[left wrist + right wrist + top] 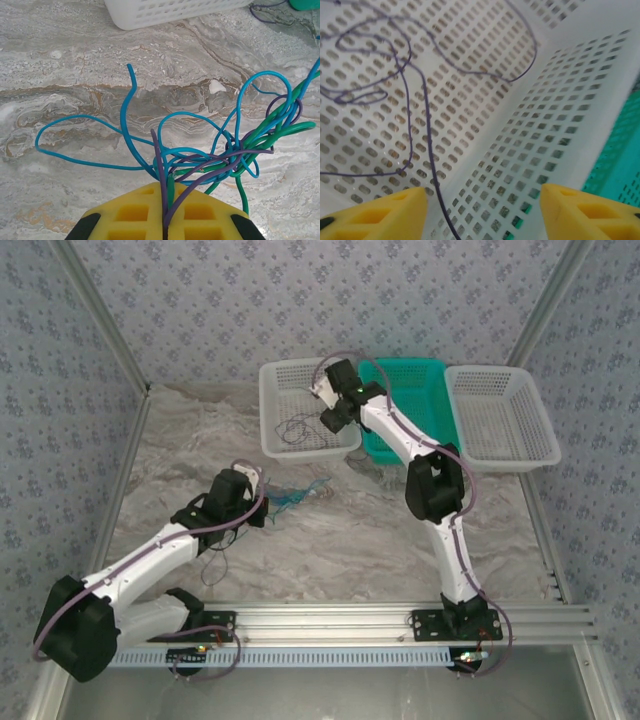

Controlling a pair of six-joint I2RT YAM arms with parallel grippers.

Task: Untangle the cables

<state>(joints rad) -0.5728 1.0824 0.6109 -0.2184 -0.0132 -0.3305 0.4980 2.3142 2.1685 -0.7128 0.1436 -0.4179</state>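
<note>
Cables [220, 160] trail rightward from the pinching fingers [131, 214] of the left gripper [164, 202].

A: Any text, labels, numbers?
B: None readable, quick pass done.
A: Walls?
B: The wallpaper [300, 300] is just a repeating flower print, no lettering.
A: Baskets?
B: The white basket [266, 405] is plain mesh, with no sticker or brand mark legible. Next.
</note>
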